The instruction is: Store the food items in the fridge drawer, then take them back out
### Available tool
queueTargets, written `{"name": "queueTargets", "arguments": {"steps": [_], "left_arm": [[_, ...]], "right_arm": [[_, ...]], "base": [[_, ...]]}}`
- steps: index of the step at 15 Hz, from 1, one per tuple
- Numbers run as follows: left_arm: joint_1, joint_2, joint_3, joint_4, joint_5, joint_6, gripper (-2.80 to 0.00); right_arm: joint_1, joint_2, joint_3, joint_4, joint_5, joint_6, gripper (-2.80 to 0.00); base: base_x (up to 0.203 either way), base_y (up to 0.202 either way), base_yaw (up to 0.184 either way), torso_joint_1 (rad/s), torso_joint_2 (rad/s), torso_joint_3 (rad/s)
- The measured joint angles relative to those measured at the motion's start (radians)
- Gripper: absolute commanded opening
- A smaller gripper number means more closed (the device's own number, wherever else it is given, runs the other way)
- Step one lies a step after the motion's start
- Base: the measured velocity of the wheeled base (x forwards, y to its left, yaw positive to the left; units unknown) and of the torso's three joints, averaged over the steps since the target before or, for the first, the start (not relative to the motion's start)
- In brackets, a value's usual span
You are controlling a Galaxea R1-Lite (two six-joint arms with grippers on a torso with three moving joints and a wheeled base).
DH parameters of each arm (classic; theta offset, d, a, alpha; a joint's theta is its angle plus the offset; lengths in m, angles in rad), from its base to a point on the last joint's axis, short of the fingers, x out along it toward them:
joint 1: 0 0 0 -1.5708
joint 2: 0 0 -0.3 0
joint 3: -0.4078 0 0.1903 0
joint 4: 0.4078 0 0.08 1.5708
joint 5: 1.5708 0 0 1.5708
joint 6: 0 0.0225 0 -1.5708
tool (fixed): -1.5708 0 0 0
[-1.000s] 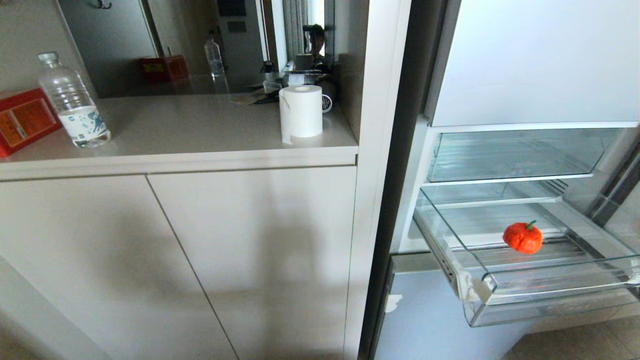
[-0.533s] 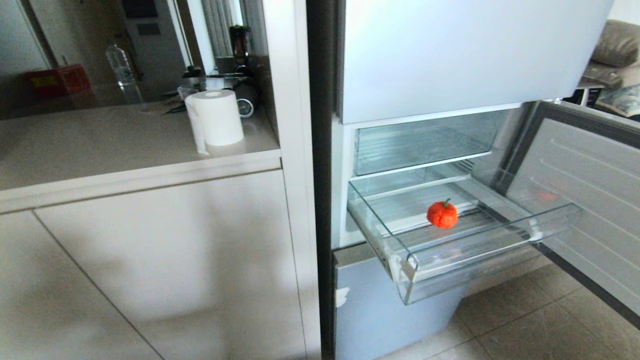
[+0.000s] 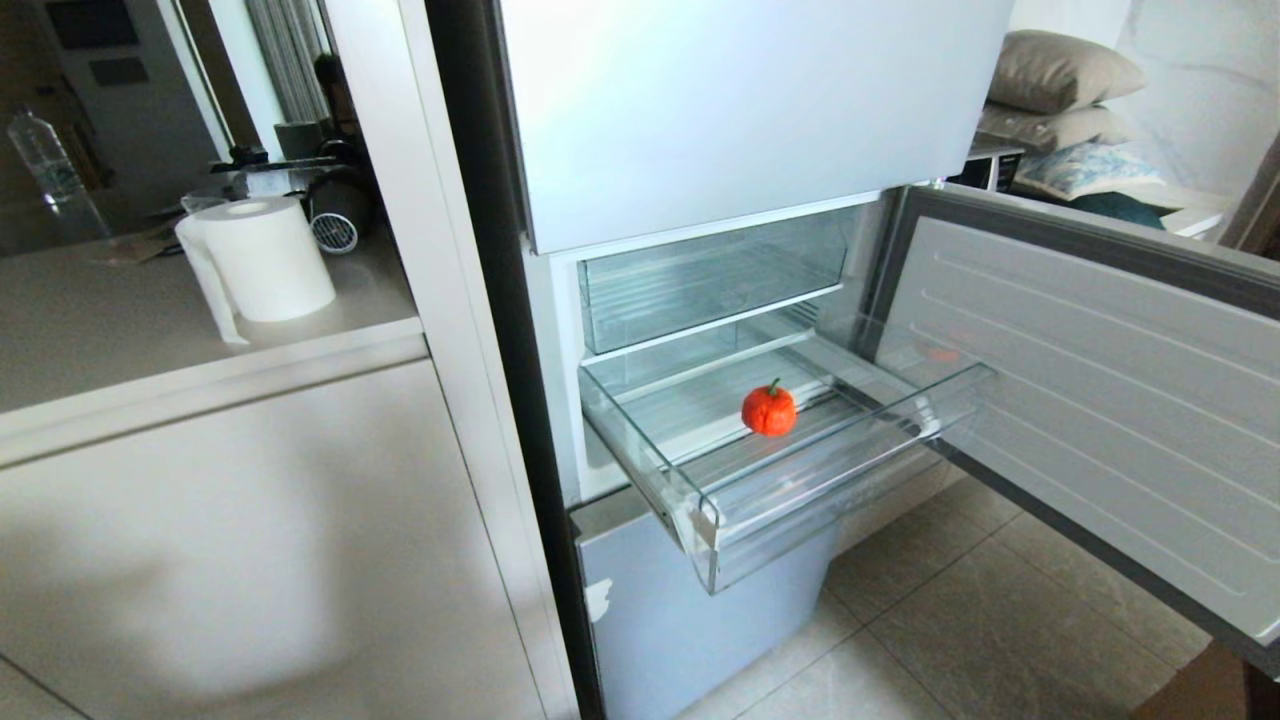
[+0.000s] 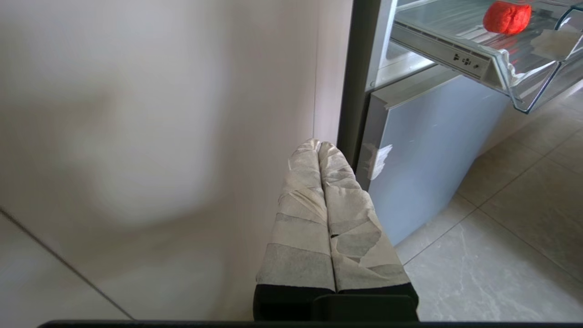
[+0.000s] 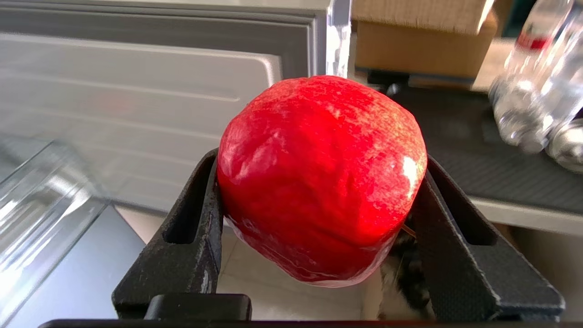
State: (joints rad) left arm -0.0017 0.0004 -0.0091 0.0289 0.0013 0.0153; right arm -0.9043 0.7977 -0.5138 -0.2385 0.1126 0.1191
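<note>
Kitchen corner: beige cabinet run with a table (image 3: 120, 340) top carrying a paper towel roll (image 3: 265, 258), fridge beside it with its lower door (image 3: 1100, 400) swung wide to the robot's right.

Fridge drawer (image 3: 800, 500) is pulled out, clear, ribbed floor, tape patch on the near-left front corner. Orange-red wrinkled fruit (image 3: 769, 410) sits on the drawer floor near the middle, apart from all walls.

Right gripper (image 5: 319, 255) is clamped on a second item, a glossy red apple (image 5: 321, 177), jaws wide on both flanks. It's out of the head view; drawer edge and door panel show beyond it. Left gripper (image 4: 320, 145) is closed and empty, parked low by the cabinet front.

Read: storing step, one item in, apple on the way. Next move likely needs the apple carried over the thick front lip, lowered onto the ribs beside the orange fruit, then released.

Room: plenty of bare floor either side of the fruit. Watch-outs: front lip, the upper clear drawer (image 3: 710, 285) overhanging the back, open door crowding the right side.
</note>
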Motion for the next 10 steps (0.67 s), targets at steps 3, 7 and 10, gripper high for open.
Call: {"name": "queueTargets", "arguments": {"steps": [3,7,10], "left_arm": [[0.0,0.0,0.0,0.0,0.0,0.0,-2.8],[0.0,0.0,0.0,0.0,0.0,0.0,-2.8],[0.0,0.0,0.0,0.0,0.0,0.0,-2.8]], "right_arm": [[-0.052,0.2,-0.001,-0.135,0.0,0.034,-2.8],[-0.199,0.472,-0.069,-0.275,0.038,0.048,-2.8],[-0.362,0.634,-0.181,-0.3,0.114,0.042,-2.8]], "base": [[0.0,0.0,0.0,0.0,0.0,0.0],[0.0,0.0,0.0,0.0,0.0,0.0],[0.0,0.0,0.0,0.0,0.0,0.0]]}}
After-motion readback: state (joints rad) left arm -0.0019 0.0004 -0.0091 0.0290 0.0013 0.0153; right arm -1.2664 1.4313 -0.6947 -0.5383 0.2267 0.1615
